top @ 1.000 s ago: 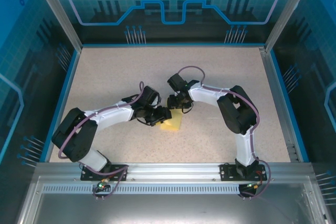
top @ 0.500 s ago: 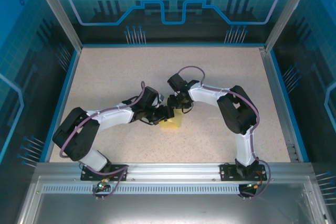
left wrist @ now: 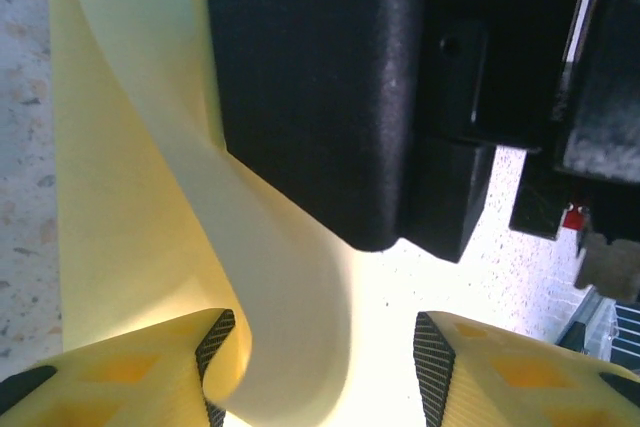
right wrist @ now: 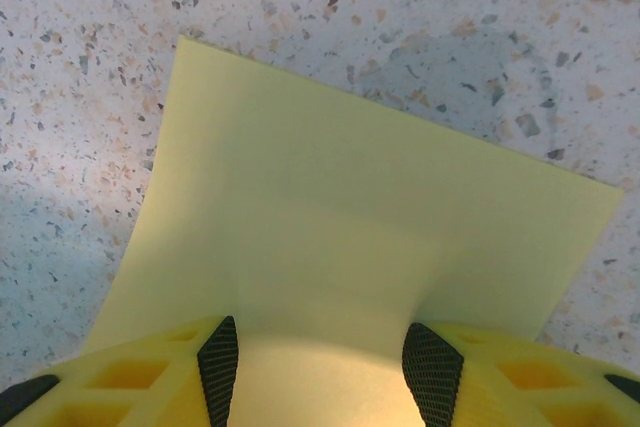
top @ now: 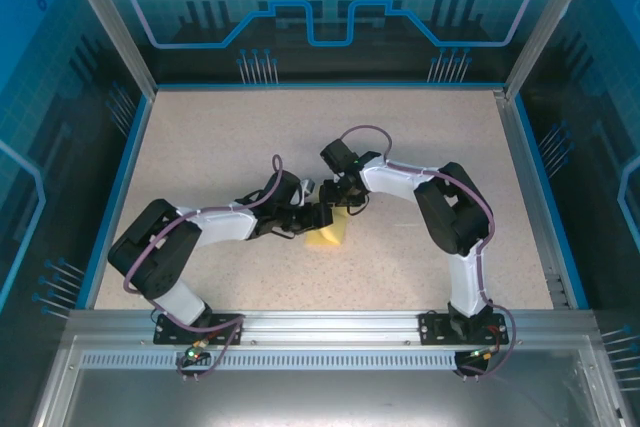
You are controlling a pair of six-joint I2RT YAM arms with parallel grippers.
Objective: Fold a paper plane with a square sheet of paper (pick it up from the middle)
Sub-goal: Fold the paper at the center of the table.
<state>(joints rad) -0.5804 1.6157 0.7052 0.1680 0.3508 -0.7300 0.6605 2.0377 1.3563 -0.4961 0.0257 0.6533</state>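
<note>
**Spotter:** Where's the paper sitting for you?

**Me:** The square sheet of paper (right wrist: 360, 217) is mid-worktop (top: 220, 147), right between my two arms. On the right wrist view it runs in under the right jaws. Those stand about half open, both pads over the sheet, with nothing pinched.

**Spotter:** And the left?

**Me:** The left jaws are half open too. The sheet curls up in a soft wave against one pad (left wrist: 214, 357), and the other pad is clear of it. I see no crease yet.

**Spotter:** How would you do the fold well?

**Me:** I'd use the right side as an anchor on the flat part and roll the lifted edge over slowly with the left. I'd match the corners before flattening anything. Paper this thin will likely buckle or skid if I rush.

**Spotter:** Anything moved in the last second?

**Me:** My left arm (top: 215, 222) has reached further in. Its jaws now sit close beside the right ones and cover more of the sheet. The right arm (top: 400, 182) looks unchanged.
</note>
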